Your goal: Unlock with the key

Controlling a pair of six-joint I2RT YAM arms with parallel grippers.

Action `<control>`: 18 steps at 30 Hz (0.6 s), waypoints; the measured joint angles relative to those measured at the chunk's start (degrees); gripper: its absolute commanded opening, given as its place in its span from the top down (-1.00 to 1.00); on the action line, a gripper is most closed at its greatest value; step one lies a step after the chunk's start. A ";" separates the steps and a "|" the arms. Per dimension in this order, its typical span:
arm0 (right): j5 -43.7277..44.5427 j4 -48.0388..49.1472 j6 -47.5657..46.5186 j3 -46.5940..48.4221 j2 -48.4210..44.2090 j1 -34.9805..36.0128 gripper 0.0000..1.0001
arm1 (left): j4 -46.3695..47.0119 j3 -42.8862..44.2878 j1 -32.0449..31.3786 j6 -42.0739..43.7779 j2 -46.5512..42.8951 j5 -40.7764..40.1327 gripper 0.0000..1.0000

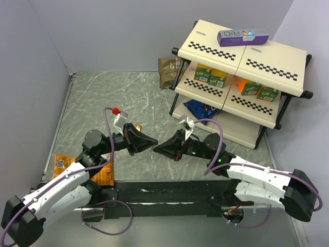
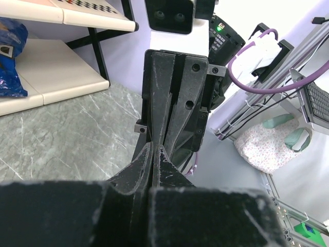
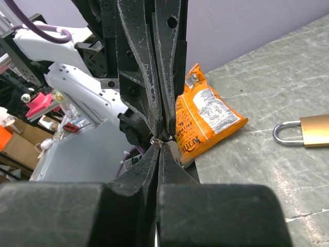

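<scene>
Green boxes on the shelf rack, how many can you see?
4 green boxes: two on the middle shelf's left half, two on its right half beside an orange box; more may hide under the top shelf.

The left arm (image 1: pixel 61 182) and the right arm (image 1: pixel 257 177) wear white moulded shells over black joints and end in blocky black bases. A purple cable (image 1: pixel 107 135) runs along each. The left claw (image 1: pixel 150 144) and the right claw (image 1: pixel 160 148) are matte black tapering wedges, scuffed pale along their edges and set with small round screws (image 2: pixel 195 67). A green light (image 1: pixel 192 152) glows on the right wrist. A red cap (image 1: pixel 116 110) tops a white bracket on the left wrist.
</scene>
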 measured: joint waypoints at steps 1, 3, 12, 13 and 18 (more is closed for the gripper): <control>-0.04 0.04 0.00 0.00 0.00 0.00 1.00 | 0.13 0.00 0.00 0.00 0.00 0.07 0.99; -0.13 0.13 -0.04 0.00 0.00 0.00 1.00 | 0.22 0.00 0.00 0.00 0.00 0.15 0.99; 0.57 -0.11 -0.04 0.00 -0.04 0.00 1.00 | -0.04 0.00 0.00 0.04 -0.02 -0.42 0.40; 0.96 -0.33 -0.07 0.00 -0.09 0.00 1.00 | -0.28 0.00 0.00 -0.02 -0.02 -0.83 0.19; 3.58 -1.40 -0.28 -0.02 -0.46 -0.15 1.00 | -1.68 0.02 -0.02 0.11 -0.07 -1.95 -0.77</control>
